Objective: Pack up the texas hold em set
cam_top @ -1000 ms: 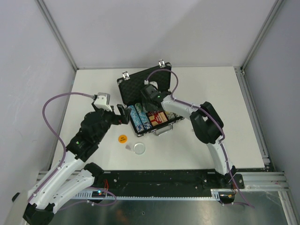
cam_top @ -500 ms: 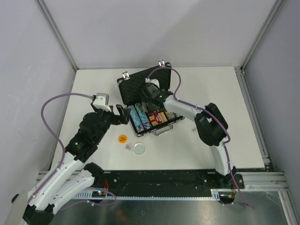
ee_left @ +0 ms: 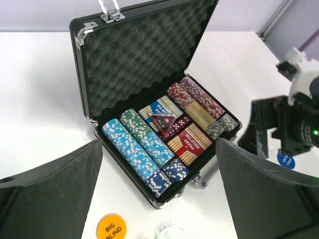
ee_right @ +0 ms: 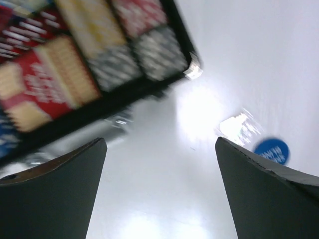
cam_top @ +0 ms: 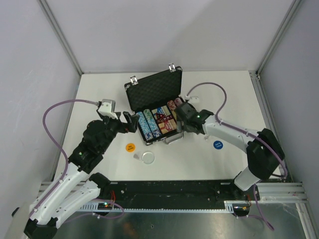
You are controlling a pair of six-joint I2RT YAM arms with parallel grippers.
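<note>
The black silver-trimmed briefcase (cam_top: 130, 95) lies open mid-table, its foam-lined lid (ee_left: 144, 55) upright. It holds rows of poker chips (ee_left: 139, 149), two card decks (ee_left: 189, 142), red dice and a red triangle (ee_left: 163, 121). An orange "BIG BLIND" button (cam_top: 130, 147), a whitish round button (cam_top: 148, 158) and a blue button (cam_top: 218, 145) lie on the table outside it. My left gripper (cam_top: 130, 122) is open and empty at the case's left front. My right gripper (cam_top: 180, 124) is open and empty at the case's right front corner (ee_right: 192, 69), above bare table.
The white table (cam_top: 239, 99) is bounded by grey walls at the back and sides and a metal rail at the right. A small grey bit (cam_top: 135, 156) lies beside the whitish button. A blurred shiny patch (ee_right: 239, 127) shows next to the blue button (ee_right: 271, 150).
My right arm has drawn back from over the open case to its right front corner, uncovering the blue button. My left arm has barely moved.
</note>
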